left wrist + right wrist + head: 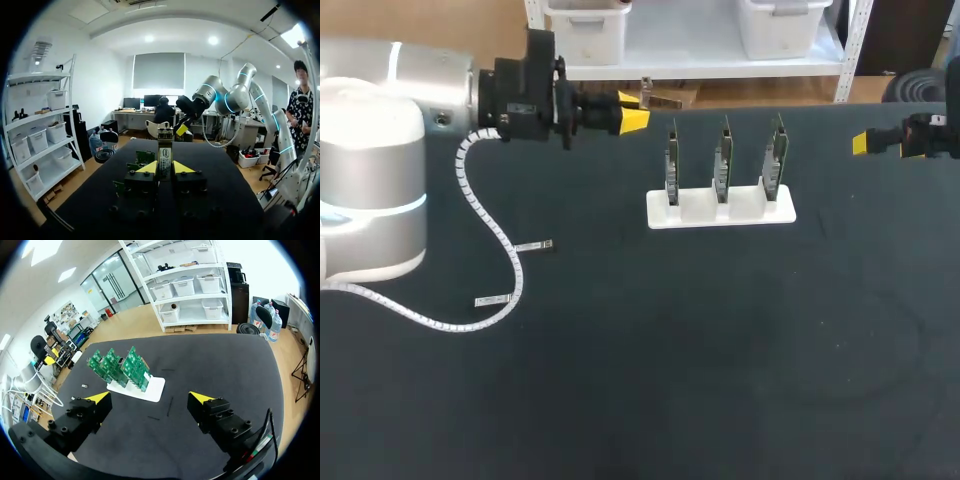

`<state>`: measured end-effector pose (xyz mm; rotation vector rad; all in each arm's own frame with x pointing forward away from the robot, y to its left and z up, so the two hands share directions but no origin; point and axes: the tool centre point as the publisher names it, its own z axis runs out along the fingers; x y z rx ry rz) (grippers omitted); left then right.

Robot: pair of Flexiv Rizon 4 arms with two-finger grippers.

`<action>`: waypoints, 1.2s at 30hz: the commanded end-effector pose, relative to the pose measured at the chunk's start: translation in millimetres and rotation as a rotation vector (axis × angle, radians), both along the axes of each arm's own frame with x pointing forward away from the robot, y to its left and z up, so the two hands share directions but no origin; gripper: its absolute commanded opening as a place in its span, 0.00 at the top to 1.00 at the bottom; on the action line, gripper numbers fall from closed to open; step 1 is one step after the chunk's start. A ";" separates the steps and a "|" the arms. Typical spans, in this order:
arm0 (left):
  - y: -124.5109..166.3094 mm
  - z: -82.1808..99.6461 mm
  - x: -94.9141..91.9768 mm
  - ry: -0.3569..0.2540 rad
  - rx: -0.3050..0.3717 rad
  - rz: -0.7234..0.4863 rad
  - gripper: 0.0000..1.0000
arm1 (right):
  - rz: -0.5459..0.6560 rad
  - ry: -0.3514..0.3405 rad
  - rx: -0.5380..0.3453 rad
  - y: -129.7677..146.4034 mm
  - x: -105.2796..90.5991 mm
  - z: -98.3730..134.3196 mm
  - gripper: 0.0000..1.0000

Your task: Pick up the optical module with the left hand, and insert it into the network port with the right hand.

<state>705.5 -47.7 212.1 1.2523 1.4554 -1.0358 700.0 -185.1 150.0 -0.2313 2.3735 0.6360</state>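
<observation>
Closest to the left wrist camera are the two black fingers of the left gripper (165, 168). Their yellow tips press from both sides on the optical module (164, 152), so this gripper is closed on it. The module is a slim metal piece, and it stands upright between the tips. In the head view the module is off the dark table (720, 350), just beyond the fingertips and pointing upward.

Ahead of the left gripper and a little to one side stands a white holder (720, 212) with three green circuit boards (723, 160) upright in it, side by side. The network port on them is too small to make out. Behind this gripper, near the left arm's base, a spiral-wrapped cable (490, 225) hangs down to the table, and two small silver strips (535, 246) lie beside it.

The right gripper (150, 398) has its fingers wide apart, with nothing between them. The holder with the boards is ahead of it, well apart from both tips. The two grippers face each other across the table, with the holder between them.
</observation>
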 end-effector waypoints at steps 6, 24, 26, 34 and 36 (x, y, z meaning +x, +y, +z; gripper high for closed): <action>11.3 -4.0 1.9 -0.014 0.010 0.031 1.00 | 0.000 0.000 0.000 0.0 0.0 0.0 0.00; -26.7 -9.1 18.6 -0.039 -0.020 -0.019 1.00 | 0.000 0.000 0.000 0.0 0.0 0.0 0.00; -31.2 -7.1 22.1 -0.040 -0.021 -0.025 1.00 | 0.000 0.000 0.000 0.0 0.0 0.0 0.00; -39.0 -6.4 34.1 -0.049 -0.017 -0.035 1.00 | 0.000 0.000 0.000 0.0 0.0 0.0 0.00; -38.3 -7.4 37.0 -0.050 -0.017 -0.034 1.00 | 0.000 0.000 0.000 0.0 0.0 0.0 0.00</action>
